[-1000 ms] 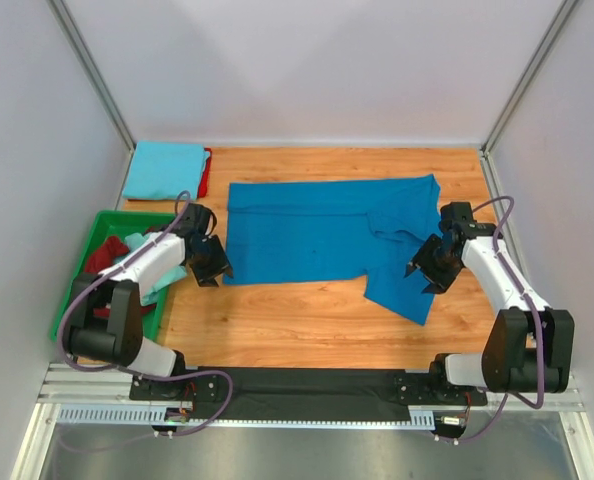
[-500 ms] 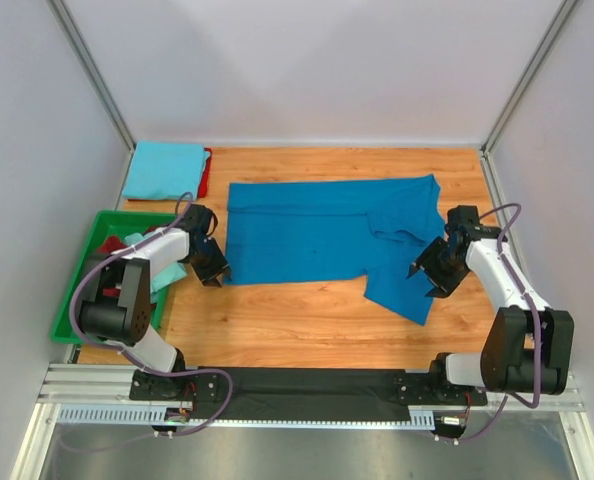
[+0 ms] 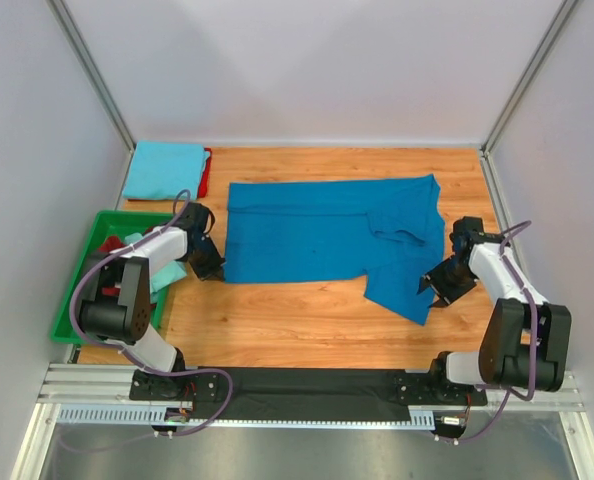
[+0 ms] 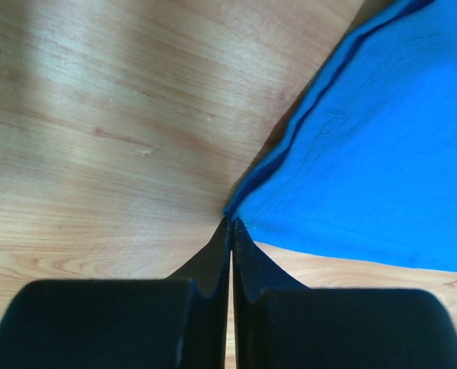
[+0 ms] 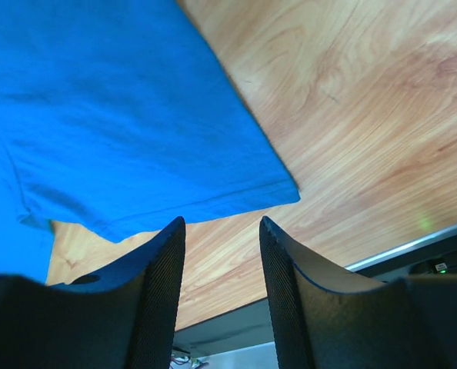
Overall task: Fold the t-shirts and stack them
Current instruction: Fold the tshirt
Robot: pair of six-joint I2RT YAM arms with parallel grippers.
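Two arms work over one wooden table point(image 3: 297, 325), and five t-shirts can be counted, along with one green tray point(image 3: 67, 300).

At the left of the overhead view the tray holds two of the shirts, a maroon t-shirt point(image 3: 105, 254) and a pale aqua t-shirt point(image 3: 164, 279), both crumpled. The royal blue t-shirt point(image 3: 307, 235) lies spread across the middle of the table, with one flap hanging toward the lower right. In the upper left corner of the table a folded sky blue t-shirt point(image 3: 165, 168) sits on a red t-shirt point(image 3: 206, 172), whose edge shows along its right side.

The left gripper point(image 4: 230, 224) is down at the royal blue shirt's lower left corner. Its jaws are pressed tight together and the tips meet the corner of the hem; whether any cloth is pinched between them cannot be told.

The right gripper point(image 5: 221, 231) stands by the lower right flap, its fingers point(image 5: 158, 277) roughly half apart and nothing between them. The cloth's edge lies just beyond the tips.
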